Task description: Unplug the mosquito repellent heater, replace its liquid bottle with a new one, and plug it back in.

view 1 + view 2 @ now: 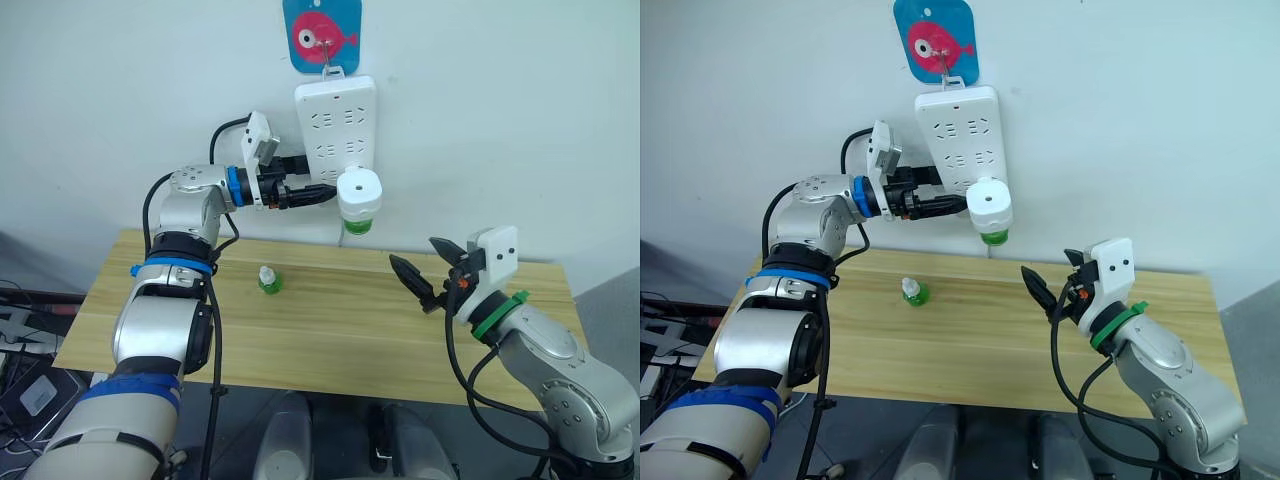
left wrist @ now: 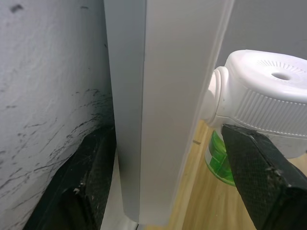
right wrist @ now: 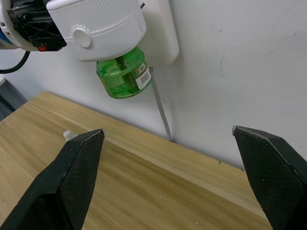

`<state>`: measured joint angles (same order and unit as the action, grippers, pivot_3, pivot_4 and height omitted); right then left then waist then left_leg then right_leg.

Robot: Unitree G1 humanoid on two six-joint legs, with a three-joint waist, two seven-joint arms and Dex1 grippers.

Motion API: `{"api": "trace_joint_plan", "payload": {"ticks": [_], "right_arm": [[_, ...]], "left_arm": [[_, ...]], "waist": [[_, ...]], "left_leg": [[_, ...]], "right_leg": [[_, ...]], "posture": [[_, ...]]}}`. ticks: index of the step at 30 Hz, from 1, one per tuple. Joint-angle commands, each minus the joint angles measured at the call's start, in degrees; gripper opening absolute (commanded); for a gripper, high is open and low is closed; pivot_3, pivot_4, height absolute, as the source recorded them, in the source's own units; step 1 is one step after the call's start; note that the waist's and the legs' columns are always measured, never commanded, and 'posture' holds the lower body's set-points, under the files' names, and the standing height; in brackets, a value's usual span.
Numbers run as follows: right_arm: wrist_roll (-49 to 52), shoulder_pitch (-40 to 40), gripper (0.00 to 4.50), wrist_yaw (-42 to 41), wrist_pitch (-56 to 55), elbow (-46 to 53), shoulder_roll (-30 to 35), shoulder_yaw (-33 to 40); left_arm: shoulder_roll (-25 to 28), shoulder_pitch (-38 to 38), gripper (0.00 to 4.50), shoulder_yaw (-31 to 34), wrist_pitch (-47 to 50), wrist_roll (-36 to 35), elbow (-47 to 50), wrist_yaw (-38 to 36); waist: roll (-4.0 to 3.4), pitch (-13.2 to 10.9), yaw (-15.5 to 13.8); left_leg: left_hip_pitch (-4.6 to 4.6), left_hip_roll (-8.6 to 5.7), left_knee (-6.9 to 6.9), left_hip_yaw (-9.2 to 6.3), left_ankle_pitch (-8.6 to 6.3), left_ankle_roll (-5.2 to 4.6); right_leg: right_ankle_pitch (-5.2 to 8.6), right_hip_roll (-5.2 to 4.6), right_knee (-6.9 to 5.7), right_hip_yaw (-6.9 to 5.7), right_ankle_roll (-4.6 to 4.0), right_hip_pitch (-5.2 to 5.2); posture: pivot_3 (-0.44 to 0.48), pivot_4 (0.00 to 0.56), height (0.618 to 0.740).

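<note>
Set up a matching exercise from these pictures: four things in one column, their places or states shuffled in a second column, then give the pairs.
Things:
1. mosquito repellent heater
2. spare bottle
3. right gripper
4. power strip

Places or states:
A. standing alone on the wooden table
B. hanging on the wall under a fish-picture hook
C. plugged into the strip, green bottle beneath
D. open, holding nothing, over the table

Pairs: 1-C, 2-A, 3-D, 4-B

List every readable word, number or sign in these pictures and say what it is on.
No text can be read.
Label on the green bottle under the heater: print too small to read.
Blue wall hanger: a pink fish picture, no words.
Power strip: sockets, no legible marking.
</note>
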<state>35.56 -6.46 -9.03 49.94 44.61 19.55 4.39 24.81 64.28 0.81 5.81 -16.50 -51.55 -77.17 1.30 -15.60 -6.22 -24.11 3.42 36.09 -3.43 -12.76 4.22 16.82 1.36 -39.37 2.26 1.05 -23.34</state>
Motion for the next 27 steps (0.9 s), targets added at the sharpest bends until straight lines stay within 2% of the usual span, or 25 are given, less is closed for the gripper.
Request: {"api": "trace_joint_plan", "payload": {"ticks": [1,2,5,6,14,27], "right_arm": [[1.4,-2.2,4.50,1.8,0.8,3.2,-1.1,-0.3],[1.0,-3.0,4.50,2.6,1.4,3.2,-1.5,-1.0],[-1.2,-6.4,4.50,6.6,2.7,2.7,-3.9,-3.8],[-2.2,-8.0,4.50,8.3,3.1,2.4,-5.1,-5.0],[-11.4,-17.1,4.50,15.5,5.0,0.1,-10.1,-13.3],[-21.7,-24.3,4.50,15.2,2.3,-6.8,-11.1,-18.0]], "left_arm": [[-0.5,2.0,2.79,1.0,0.6,-0.7,0.7,-1.1],[-0.6,2.1,2.37,1.2,0.6,-0.7,0.5,-0.9],[-1.2,2.2,1.51,1.4,-0.1,-0.2,0.0,-0.5],[-1.4,2.2,1.35,1.4,-0.3,0.0,-0.2,-0.3],[-2.0,2.9,1.35,2.1,-0.5,0.7,-1.5,0.8],[-2.8,2.8,1.35,2.7,-2.2,1.4,-2.3,1.7]], "waist": [[-0.01,-0.1,0.2],[-0.01,-0.1,0.2],[0.00,-0.1,0.3],[0.00,-0.1,0.3],[-0.01,-0.2,0.2],[0.00,-0.4,0.2]], "left_leg": [[0.00,0.00,0.01,0.00,0.00,0.00],[0.00,0.00,0.02,0.00,0.00,0.00],[0.01,0.01,0.02,-0.03,0.01,0.00],[0.01,0.01,0.02,-0.05,0.01,0.01],[-0.05,-0.01,0.04,-0.11,0.06,0.08],[-0.07,-0.02,0.06,-0.20,0.11,0.07]], "right_leg": [[0.00,0.00,-0.01,0.01,0.00,0.00],[0.00,0.00,-0.03,0.01,0.00,0.00],[0.00,0.01,-0.05,-0.02,0.00,0.00],[0.00,0.01,-0.06,-0.05,0.01,0.00],[0.09,-0.02,-0.09,-0.09,0.16,-0.03],[0.09,-0.03,-0.18,-0.17,0.16,-0.05]], "posture": [[0.222,0.292,0.740],[0.221,0.294,0.740],[0.220,0.297,0.740],[0.220,0.297,0.740],[0.216,0.302,0.740],[0.219,0.301,0.740]]}}
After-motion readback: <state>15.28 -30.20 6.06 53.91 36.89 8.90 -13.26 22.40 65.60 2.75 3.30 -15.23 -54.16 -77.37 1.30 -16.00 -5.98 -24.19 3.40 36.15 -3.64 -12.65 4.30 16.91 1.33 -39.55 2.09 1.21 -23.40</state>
